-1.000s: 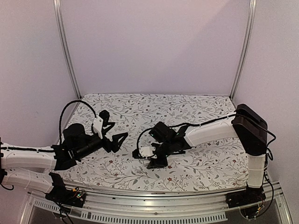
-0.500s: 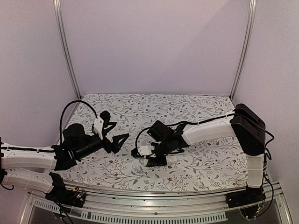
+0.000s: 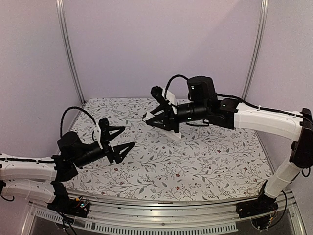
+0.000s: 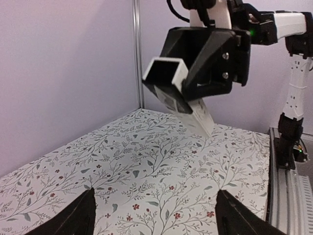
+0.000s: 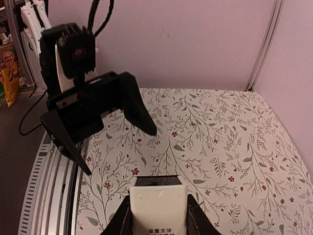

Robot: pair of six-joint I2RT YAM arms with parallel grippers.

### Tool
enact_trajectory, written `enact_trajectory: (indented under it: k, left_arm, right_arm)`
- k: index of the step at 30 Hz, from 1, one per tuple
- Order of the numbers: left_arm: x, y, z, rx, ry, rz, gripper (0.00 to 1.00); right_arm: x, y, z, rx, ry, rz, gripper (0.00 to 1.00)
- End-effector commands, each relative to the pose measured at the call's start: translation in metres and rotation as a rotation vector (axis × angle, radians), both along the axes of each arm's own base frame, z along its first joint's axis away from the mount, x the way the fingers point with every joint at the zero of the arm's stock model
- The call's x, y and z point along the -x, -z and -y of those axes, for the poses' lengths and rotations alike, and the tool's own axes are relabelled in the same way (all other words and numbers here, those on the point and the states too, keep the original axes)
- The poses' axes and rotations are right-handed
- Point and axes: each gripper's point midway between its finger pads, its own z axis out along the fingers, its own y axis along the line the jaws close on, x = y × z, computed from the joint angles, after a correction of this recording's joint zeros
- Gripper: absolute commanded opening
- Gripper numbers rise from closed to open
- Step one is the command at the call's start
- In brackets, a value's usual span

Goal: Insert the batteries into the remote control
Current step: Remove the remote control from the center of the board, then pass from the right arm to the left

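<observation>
Between right fingers (image 5: 121, 223), remote control (image 5: 157, 208) clamped, held high off table (image 3: 195, 166), facing left fingers (image 4: 73, 220) spread wide and empty. I reckon for handover; batteries unseen.

Remote control (image 5: 157, 208) cropped by the bottom edge, its printed label (image 5: 157, 230) partly cut, right tool showing only fingertips

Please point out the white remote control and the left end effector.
slim white plastic remote control (image 4: 204, 120): left wrist view, lower end.
left end effector (image 3: 129, 136): top external view, between fingertips.
</observation>
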Motion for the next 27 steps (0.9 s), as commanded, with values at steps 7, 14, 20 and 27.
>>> enact_trajectory:
  k: [7, 14, 20, 27]
  left_arm:
    - [0.020, -0.081, 0.077, 0.144, 0.298, 0.124, 0.85]
    - [0.023, -0.108, 0.107, 0.266, 0.424, 0.098, 0.78]
    - [0.024, -0.109, 0.124, 0.284, 0.457, 0.063, 0.55]
    - [0.020, -0.111, 0.130, 0.297, 0.442, 0.042, 0.40]
  right_arm:
    - [0.031, -0.142, 0.019, -0.500, -0.049, -0.048, 0.13]
    - [0.045, -0.159, 0.031, -0.579, -0.083, -0.073, 0.13]
    - [0.047, -0.155, 0.036, -0.584, -0.069, -0.071, 0.13]
    - [0.045, -0.150, 0.036, -0.577, -0.059, -0.061, 0.13]
